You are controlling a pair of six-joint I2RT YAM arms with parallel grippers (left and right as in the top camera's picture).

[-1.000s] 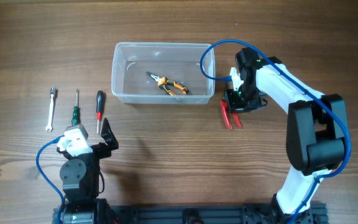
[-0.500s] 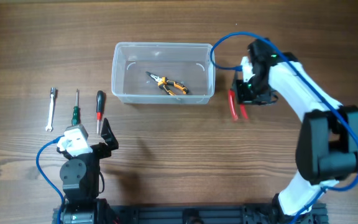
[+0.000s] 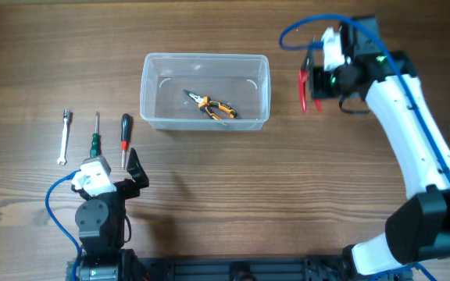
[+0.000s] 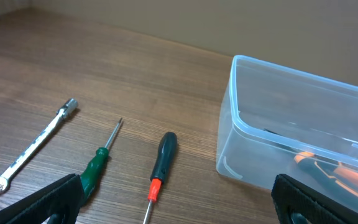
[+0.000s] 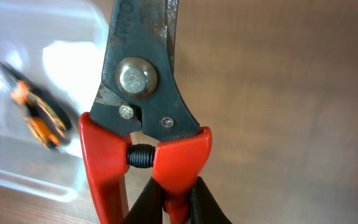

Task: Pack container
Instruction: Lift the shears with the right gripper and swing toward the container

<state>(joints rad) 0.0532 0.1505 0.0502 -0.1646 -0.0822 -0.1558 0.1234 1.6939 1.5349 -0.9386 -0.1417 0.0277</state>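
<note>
— Wooden table [image 3: 233,187], brown grain, under everything. How far along with the packing?

— Early, judging by the layout. Only one tool inside the container [image 3: 148,94]: orange pliers [image 3: 212,107], lying on the bottom near the middle.

— And outside?

— Three on the table at the left, well apart from the tub: wrench [image 3: 64,137], green screwdriver [image 3: 95,134], black screwdriver [image 3: 125,139]. None packed yet. Then the red cutters [image 3: 304,80], carried by the right gripper [image 3: 324,78], near the right end of the container but not over it.

— Grip on the right?

— Pinching one red handle between the two fingers, clear in the wrist view. Left gripper [image 4: 180,208] spread wide, holding nothing, parked at the near side behind the screwdrivers.

— Where exactly the container?

— Far middle of the table, standing flat. Mouth facing up. Long axis across the table, left to right, short ends toward the two sides.

— And the cutters?

— Long axis roughly far to near, so crosswise to the tub. Probably one turn needed, or simply a drop over the rim. Four tools left to bring in, by this count.
</note>
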